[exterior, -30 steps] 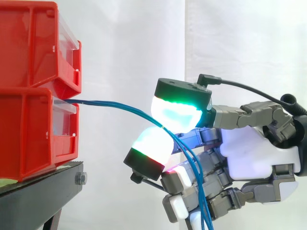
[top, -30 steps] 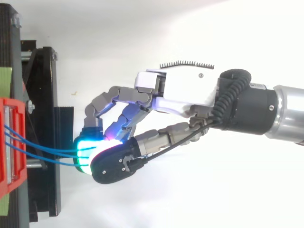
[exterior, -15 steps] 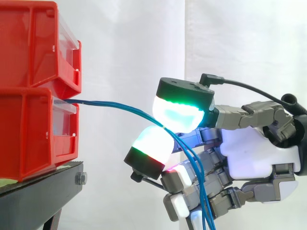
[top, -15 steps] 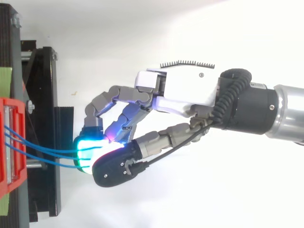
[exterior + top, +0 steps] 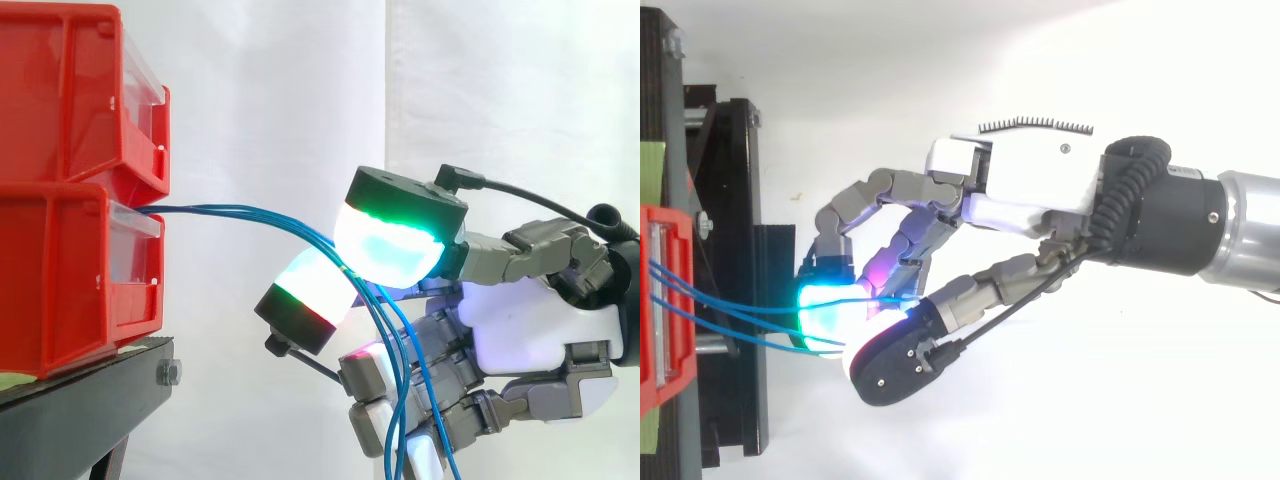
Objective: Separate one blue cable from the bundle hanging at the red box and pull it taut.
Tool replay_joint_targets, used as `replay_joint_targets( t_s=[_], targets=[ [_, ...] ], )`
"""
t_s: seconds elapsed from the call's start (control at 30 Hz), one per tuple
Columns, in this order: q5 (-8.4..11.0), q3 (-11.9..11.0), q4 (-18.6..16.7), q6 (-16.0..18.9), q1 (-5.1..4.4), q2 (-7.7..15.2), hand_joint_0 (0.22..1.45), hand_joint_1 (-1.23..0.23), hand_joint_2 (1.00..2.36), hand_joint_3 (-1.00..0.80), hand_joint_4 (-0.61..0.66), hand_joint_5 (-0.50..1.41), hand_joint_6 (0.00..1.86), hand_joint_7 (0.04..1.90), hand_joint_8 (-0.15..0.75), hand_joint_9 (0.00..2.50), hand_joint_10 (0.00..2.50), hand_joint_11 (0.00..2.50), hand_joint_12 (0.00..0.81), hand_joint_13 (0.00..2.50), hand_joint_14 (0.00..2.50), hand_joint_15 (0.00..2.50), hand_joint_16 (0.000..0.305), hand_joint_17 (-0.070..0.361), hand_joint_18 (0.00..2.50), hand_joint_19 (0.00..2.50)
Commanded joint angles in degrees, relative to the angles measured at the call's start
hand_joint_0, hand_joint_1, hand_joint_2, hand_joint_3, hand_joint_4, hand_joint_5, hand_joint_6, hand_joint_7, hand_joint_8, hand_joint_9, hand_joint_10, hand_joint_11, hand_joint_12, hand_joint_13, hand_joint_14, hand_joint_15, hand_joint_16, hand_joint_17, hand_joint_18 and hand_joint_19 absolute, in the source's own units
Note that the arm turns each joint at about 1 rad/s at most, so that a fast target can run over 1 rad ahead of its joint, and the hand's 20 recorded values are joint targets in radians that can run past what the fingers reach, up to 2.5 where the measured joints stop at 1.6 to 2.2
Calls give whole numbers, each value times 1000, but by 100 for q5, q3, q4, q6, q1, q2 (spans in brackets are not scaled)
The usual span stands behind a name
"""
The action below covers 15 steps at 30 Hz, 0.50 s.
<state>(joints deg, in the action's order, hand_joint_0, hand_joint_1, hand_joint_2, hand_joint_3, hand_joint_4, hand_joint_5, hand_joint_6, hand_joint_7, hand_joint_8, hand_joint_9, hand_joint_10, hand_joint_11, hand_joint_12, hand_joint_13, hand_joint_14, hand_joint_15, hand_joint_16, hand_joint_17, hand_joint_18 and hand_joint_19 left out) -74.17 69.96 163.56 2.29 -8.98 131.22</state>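
Cables [image 5: 230,209], blue and bundled, leave the front edge of the lower red bin [image 5: 60,280] on the black stand [image 5: 90,395], run almost level to the hand [image 5: 520,330], then droop past its palm. A curled finger's pad [image 5: 308,290] and the thumb pad [image 5: 390,245] above it close on the strands, pinching them where they meet. The other fingers are bent lower down.
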Motion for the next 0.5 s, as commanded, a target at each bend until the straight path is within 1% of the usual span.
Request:
replay_joint_targets(
  t_s=[0.0,0.1,0.2,0.3,0.4,0.47],
  targets=[
    [8,1,0,8,10,0,794,-895,1000,-500,-176,-195,865,1027,267,984,20,981,361,949,26,811,41,93,915,682],
    [8,1,0,8,10,0,781,-900,1000,-500,-151,-193,861,1021,269,985,20,978,358,952,25,807,42,93,922,684],
    [8,1,0,-1,1,0,742,-905,1000,-500,-123,-189,857,1038,273,995,20,1000,361,952,27,807,41,93,923,691],
    [8,1,0,-9,1,0,659,-899,1000,-500,-88,-185,854,1055,276,999,19,999,359,951,27,822,41,93,919,710],
    [8,1,0,-9,1,0,617,-882,1000,-500,-80,-184,851,1056,278,998,20,999,363,951,26,825,42,94,918,719],
    [8,1,0,-9,1,0,574,-893,1000,-500,-25,-192,846,1042,285,1002,22,1011,370,955,26,828,43,97,924,732]
  ],
)
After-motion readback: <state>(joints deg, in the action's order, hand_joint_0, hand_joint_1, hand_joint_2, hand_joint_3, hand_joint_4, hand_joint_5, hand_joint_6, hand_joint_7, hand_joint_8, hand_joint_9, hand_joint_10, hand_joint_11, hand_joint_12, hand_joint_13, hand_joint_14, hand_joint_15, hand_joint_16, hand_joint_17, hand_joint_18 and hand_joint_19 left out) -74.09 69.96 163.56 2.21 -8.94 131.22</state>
